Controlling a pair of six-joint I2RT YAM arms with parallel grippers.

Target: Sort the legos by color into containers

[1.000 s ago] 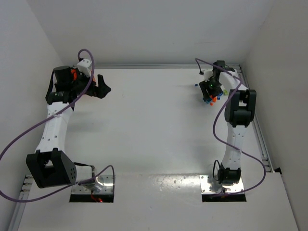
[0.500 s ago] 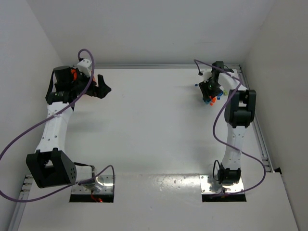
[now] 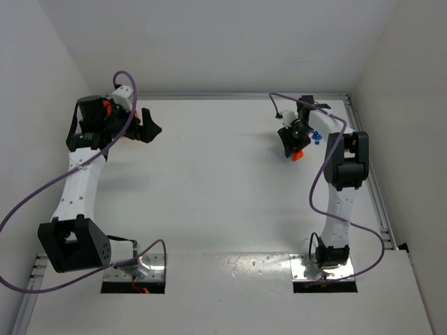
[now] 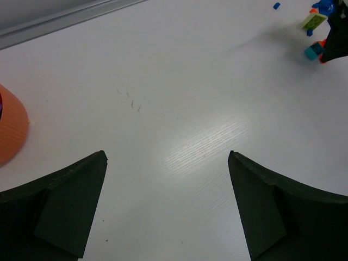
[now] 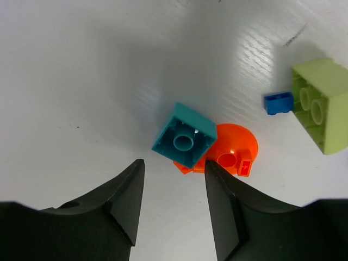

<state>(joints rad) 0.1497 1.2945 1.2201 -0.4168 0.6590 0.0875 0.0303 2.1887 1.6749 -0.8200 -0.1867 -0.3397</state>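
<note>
Right tool [image 5: 174,168] has swung left along the far right part of the worktop [image 3: 209,181] since a second ago, with its wrist turned. Left arm unchanged.

Right wrist view: the fingers are spread partway with bare worktop between them, pinching nothing. A teal brick [image 5: 184,142] lies just beyond the fingertips, hollow underside up. It overlaps an orange half-round piece [image 5: 234,149] and touches it. To the right are a small blue brick [image 5: 279,103] and, beside that, a yellow-green brick [image 5: 321,103] with its hollow underside showing, both apart from the orange piece.

Top view: the orange piece sits just on the near side of the right tool, and blue bricks [image 3: 316,136] lie to its right.

Left tool [image 4: 167,157] is spread fully and holds nothing, hovering over bare worktop. The orange bowl [image 4: 10,130] is at the left edge of the left wrist view, well apart from the bricks, which lie at the far right of that view.
</note>
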